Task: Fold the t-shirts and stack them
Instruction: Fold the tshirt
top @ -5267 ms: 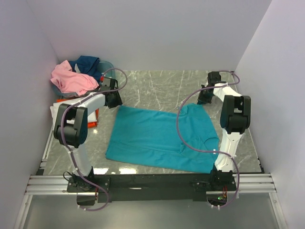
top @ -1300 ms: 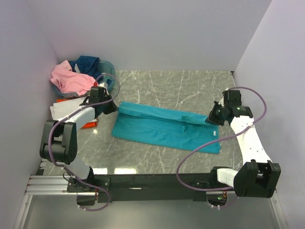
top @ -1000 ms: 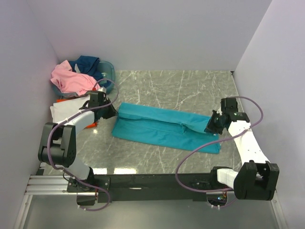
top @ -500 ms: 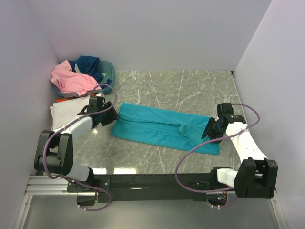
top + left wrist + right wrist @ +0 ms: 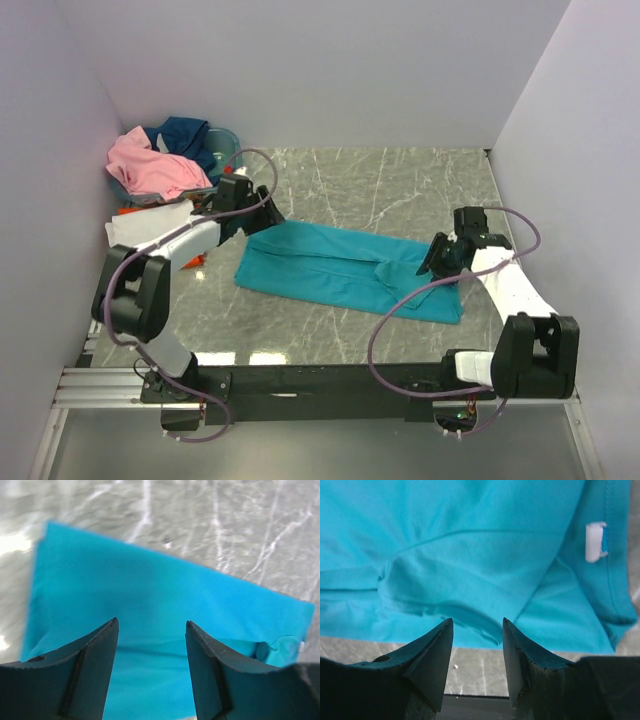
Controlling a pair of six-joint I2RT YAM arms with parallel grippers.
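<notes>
The teal t-shirt (image 5: 335,262) lies flat on the marble worktop (image 5: 400,185), folded into a long narrow band in the near half, roughly midway between the left and right edges. Its long axis runs across the worktop from left to right on a slight slant: the left end sits a little farther from the near edge, the right end closer to it. The end with the white neck label (image 5: 595,541) points toward the right edge, and a sleeve fold makes a small ridge on top of the band right of its middle. The left gripper (image 5: 268,214) hangs just over the band's far left corner, its fingers (image 5: 100,645) spread apart with only teal cloth showing between them and nothing pinched. The right gripper (image 5: 436,258) hovers over the right end of the band; its fingers (image 5: 437,647) are likewise parted, with the near folded edge and a strip of marble showing in the gap. In the far left corner the pink shirt (image 5: 150,165) and the navy shirt (image 5: 185,132) are heaped on the blue-grey basket (image 5: 228,145). The white shirt (image 5: 135,225) lies along the left edge just nearer than them, with a bit of the orange shirt (image 5: 196,262) showing beside it.
</notes>
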